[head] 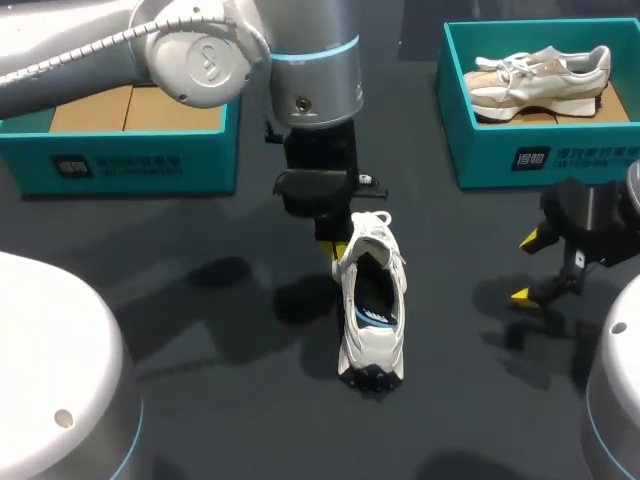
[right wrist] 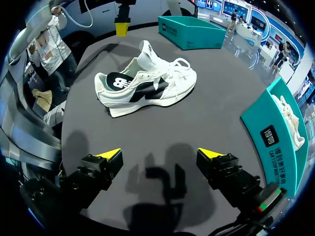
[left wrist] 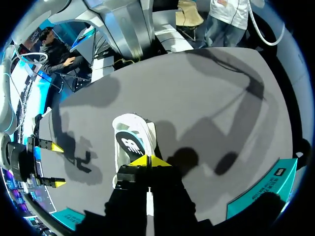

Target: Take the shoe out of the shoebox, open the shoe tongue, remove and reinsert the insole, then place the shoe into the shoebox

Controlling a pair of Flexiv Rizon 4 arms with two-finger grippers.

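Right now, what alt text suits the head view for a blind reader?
A white shoe stands mid-table with the left gripper at its lace end. The right gripper hangs open to the right; two teal shoeboxes sit at the back, the right one holding a beige shoe.

The left gripper (left wrist: 150, 161) is hanging over the lace end of the white shoe (left wrist: 146, 132), yellow tips pressed together — the dark insole (left wrist: 129, 142) is showing just ahead. Well apart, the right gripper (left wrist: 57, 165) is hovering, fingers spread.
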